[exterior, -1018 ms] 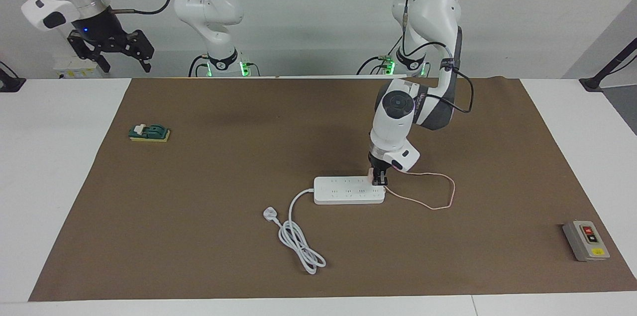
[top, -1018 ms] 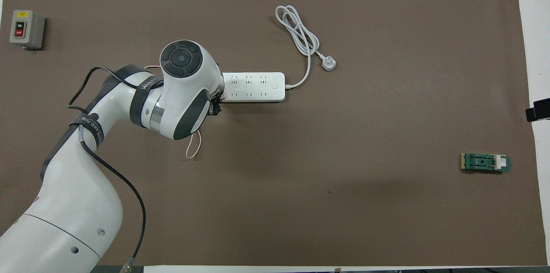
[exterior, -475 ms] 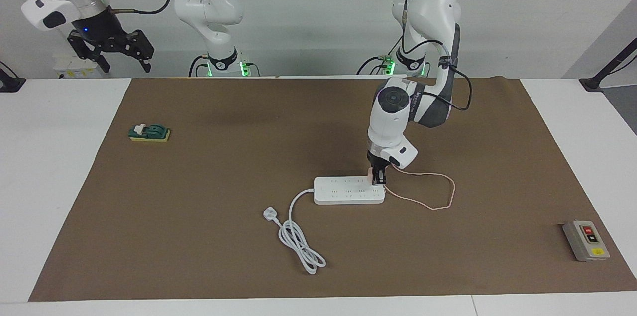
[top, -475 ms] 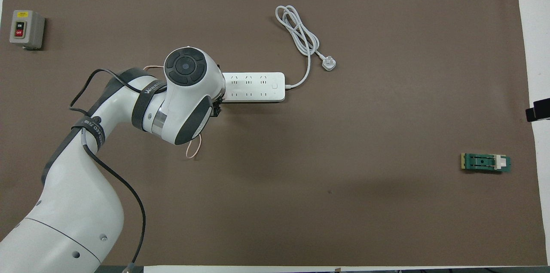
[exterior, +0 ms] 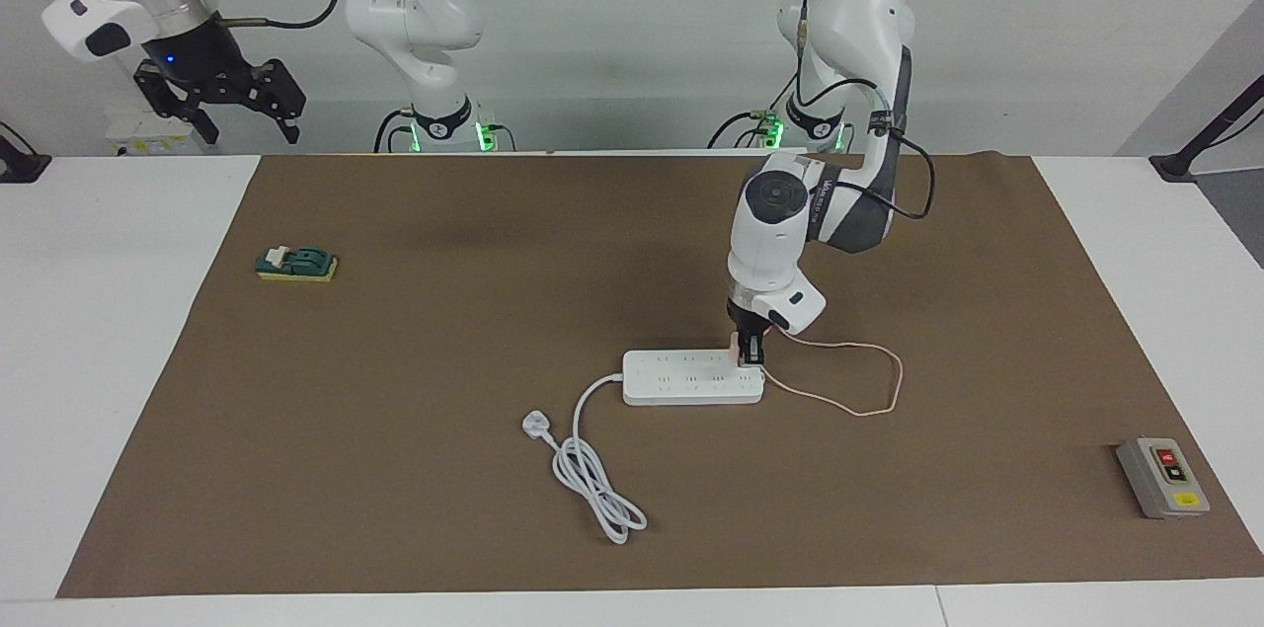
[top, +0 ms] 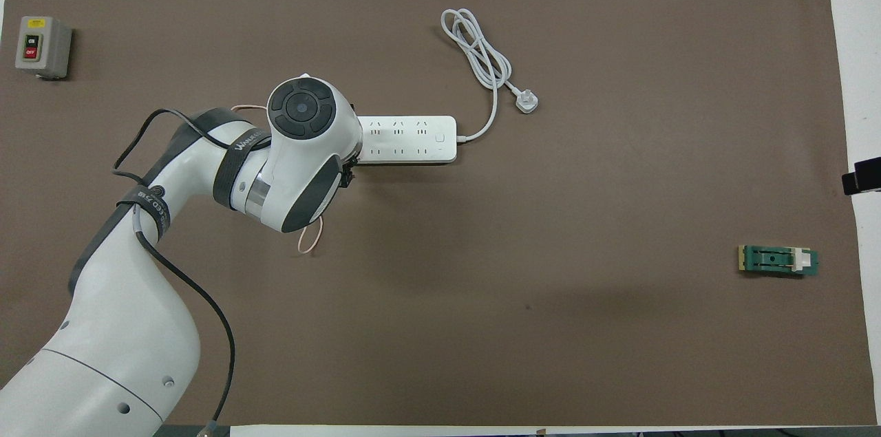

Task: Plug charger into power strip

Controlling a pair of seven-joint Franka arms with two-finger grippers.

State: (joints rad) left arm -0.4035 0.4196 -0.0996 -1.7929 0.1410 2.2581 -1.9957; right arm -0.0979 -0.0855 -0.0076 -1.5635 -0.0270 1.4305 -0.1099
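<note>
The white power strip point(exterior: 681, 378) point(top: 413, 139) lies flat in the middle of the brown mat. My left gripper point(exterior: 752, 352) points straight down at the strip's end toward the left arm's end of the table. It is shut on the small pink charger point(exterior: 735, 342), which sits at the strip's top. Whether its pins are in a socket cannot be seen. The charger's thin pink cable point(exterior: 894, 380) point(top: 310, 242) loops over the mat beside that end. In the overhead view the left arm hides the charger and the gripper. My right gripper point(exterior: 222, 96) waits open, raised over the right arm's end of the table.
The strip's thick white cord point(exterior: 592, 479) point(top: 482, 58) lies coiled farther from the robots, its white plug point(exterior: 534, 425) loose on the mat. A grey button box point(exterior: 1162, 477) point(top: 41, 46) and a green-and-yellow switch block point(exterior: 296, 264) point(top: 778, 261) sit near the mat's two ends.
The left arm's wrist has swung a little more upright over the strip's end. Its gripper has kept hold of the charger at the same spot. The right arm has not moved.
</note>
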